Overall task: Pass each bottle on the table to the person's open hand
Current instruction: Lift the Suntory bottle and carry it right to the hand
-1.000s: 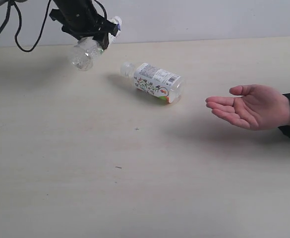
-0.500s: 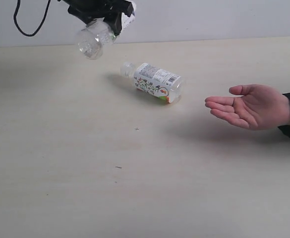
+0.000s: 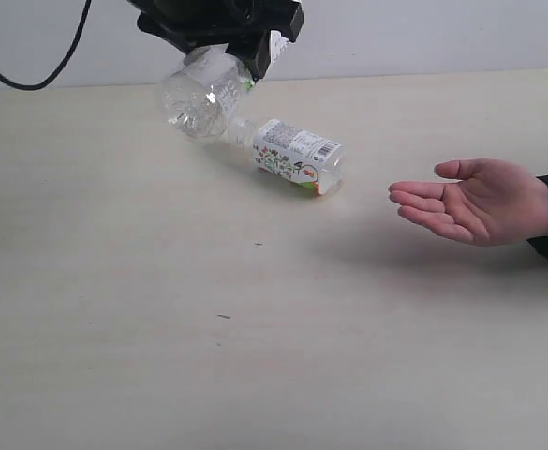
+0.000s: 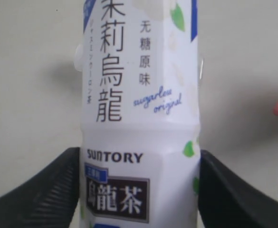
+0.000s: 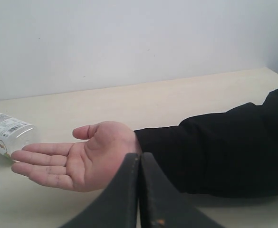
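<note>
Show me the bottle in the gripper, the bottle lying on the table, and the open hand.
Held bottle (image 3: 200,96), exterior view, clear body.
Lying bottle (image 3: 298,153), exterior view, label.
Open hand (image 3: 478,202), exterior view, palm.

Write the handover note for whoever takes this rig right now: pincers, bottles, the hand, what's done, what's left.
Left pincer: clamped on the held bottle, white label with dark print, tilted in the air over the far left of the table.
Right pincer: shut, empty, low in front of the open hand.
Floral-label bottle: lying on its side on the table, between the held bottle and the hand.
Hand: palm up, empty, at the right.
Done: one bottle lifted.
Left: deliver it to the palm, then the floral-label bottle. No other bottles in view.
</note>
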Motion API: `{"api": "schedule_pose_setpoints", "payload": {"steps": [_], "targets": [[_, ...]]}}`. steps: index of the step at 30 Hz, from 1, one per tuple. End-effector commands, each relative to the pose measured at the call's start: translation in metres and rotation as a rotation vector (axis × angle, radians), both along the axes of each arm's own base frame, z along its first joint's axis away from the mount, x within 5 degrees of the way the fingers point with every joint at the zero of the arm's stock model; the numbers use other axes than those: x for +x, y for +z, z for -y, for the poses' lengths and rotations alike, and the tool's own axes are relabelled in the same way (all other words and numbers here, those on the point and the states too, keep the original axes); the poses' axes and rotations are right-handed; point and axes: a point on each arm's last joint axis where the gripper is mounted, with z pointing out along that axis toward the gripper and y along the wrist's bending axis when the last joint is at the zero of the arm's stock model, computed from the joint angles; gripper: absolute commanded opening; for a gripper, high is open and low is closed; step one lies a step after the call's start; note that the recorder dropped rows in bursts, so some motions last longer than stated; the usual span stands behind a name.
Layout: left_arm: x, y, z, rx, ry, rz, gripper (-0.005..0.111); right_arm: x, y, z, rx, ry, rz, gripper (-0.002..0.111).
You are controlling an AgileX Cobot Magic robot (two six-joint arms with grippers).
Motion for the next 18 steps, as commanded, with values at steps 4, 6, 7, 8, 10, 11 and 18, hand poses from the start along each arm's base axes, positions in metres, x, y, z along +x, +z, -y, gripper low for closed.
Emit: {"api": "schedule_pose_setpoints", "payload": {"steps": [4,6,7,8,10,11,18], "targets": [[-0.038,-0.002,-0.005,-0.070,-0.016,0.035,0.000,0.000,0.000,0.000,-0.002,0.004,0.010,0.000],[-0.050,-0.007,-0.002,-0.123,0.002,0.034,0.000,0.000,0.000,0.000,-0.002,0.004,0.010,0.000],[-0.057,-0.012,0.005,-0.164,0.007,0.035,0.000,0.000,0.000,0.000,-0.002,0.004,0.010,0.000],[-0.062,-0.014,0.010,-0.180,-0.006,0.038,0.000,0.000,0.000,0.000,-0.002,0.004,0.010,0.000],[-0.076,-0.015,0.028,-0.243,-0.047,0.058,0.000,0.000,0.000,0.000,-0.002,0.004,0.010,0.000],[-0.085,-0.015,0.040,-0.305,-0.059,0.065,0.000,0.000,0.000,0.000,-0.002,0.004,0.010,0.000],[-0.101,-0.034,0.092,-0.615,0.027,-0.002,0.000,0.000,0.000,0.000,-0.002,0.004,0.010,0.000]]}}
